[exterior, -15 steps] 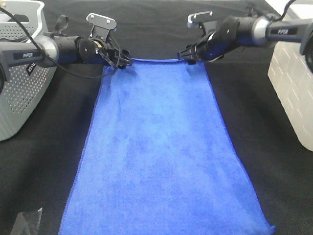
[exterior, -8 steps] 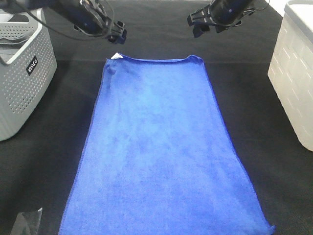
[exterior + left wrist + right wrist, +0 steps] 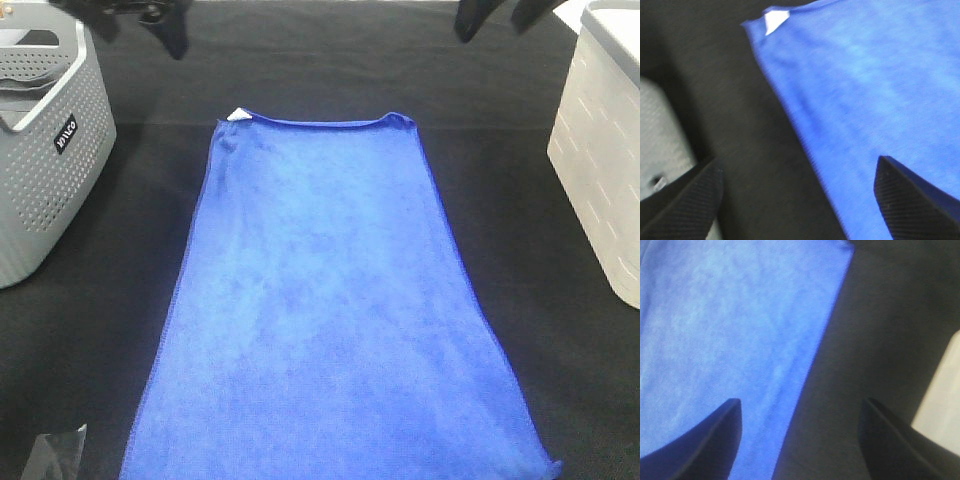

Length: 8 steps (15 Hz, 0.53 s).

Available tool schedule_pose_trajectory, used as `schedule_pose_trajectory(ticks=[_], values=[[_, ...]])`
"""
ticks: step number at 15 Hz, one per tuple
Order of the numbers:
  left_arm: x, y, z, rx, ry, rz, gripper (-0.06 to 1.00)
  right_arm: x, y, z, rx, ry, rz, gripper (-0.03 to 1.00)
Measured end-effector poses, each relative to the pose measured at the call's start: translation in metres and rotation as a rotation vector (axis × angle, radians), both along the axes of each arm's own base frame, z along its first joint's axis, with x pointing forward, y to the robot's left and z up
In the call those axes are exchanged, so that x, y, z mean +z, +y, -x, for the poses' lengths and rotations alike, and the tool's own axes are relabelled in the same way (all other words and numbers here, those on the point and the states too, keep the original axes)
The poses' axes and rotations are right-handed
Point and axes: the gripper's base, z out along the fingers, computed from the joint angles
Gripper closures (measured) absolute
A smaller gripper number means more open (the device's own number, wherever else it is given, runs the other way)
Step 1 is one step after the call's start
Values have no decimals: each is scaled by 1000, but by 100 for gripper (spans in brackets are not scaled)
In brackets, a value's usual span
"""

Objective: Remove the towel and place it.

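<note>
The towel (image 3: 335,300) lies flat on the black cloth (image 3: 520,200) between the grey basket (image 3: 45,150) and the white bin (image 3: 605,150), its tagged corner (image 3: 238,114) nearer the basket, apparently laid out deliberately. The left gripper (image 3: 797,195) and the right gripper (image 3: 800,435) hang above its far corners, jaws spread and empty, clear of the fabric.

We see the towel (image 3: 330,310), a bright royal-blue rectangle of fuzzy microfibre with stitched edges, spread flat and open on the black-clothed surface (image 3: 90,350). It runs lengthwise away from us, its near end reaching the bottom of the high view. A small white tag (image 3: 238,114) sits at the far left corner, and the far right corner is slightly puckered.
</note>
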Motion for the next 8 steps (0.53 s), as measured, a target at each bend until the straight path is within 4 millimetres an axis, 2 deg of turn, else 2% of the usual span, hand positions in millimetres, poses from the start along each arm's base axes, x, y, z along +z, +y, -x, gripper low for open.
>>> schedule_pose_trajectory(ticks=[3,5,6,7,8], values=[[-1,53,-7,146,36,35,16,35,-33,14,-134,-73,-37,30],[2,68,-6,180,43,79,16,44,-50,22,-198,-90,-54,30],[3,76,0,197,56,92,16,48,-60,34,-223,-86,-54,30],[3,83,10,210,79,87,16,53,-65,59,-233,-75,-52,30],[1,97,29,233,121,79,16,55,-67,82,-237,-66,-53,30]])
